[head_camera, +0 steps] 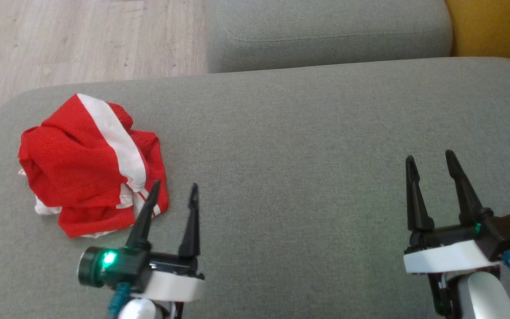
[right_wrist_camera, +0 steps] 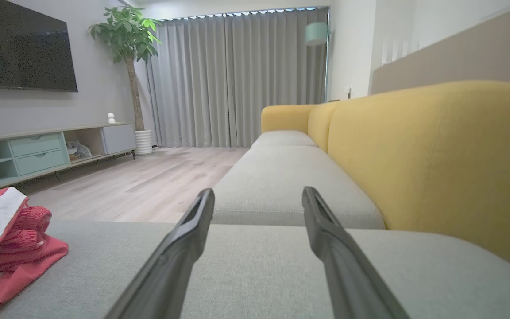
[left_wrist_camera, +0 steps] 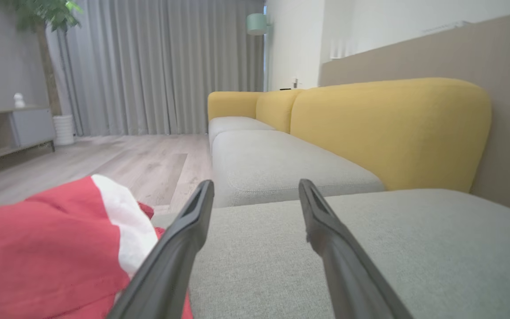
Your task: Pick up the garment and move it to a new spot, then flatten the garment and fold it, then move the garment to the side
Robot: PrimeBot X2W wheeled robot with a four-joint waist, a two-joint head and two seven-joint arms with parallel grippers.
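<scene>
The left gripper [head_camera: 175, 183] sits at the lower left of the head view with its two fingers spread apart and nothing between them. Its left finger overlaps the lower right edge of the garment [head_camera: 82, 164]; whether it touches the cloth cannot be told. The right gripper [head_camera: 430, 155] is at the lower right, fingers likewise apart and empty, over bare cushion [head_camera: 303, 155], well apart from the garment. The garment, red with a broad white stripe, lies crumpled in a heap at the left of the frame, on the grey cushion near its left edge. In the left wrist view it bulks at the lower left, just beside the left finger; in the right wrist view it lies at the far lower left. A second cushion [head_camera: 326, 31] is at the top, wood floor [head_camera: 60, 40] at the upper left, and a yellow backrest [head_camera: 494, 26] at the upper right.
</scene>
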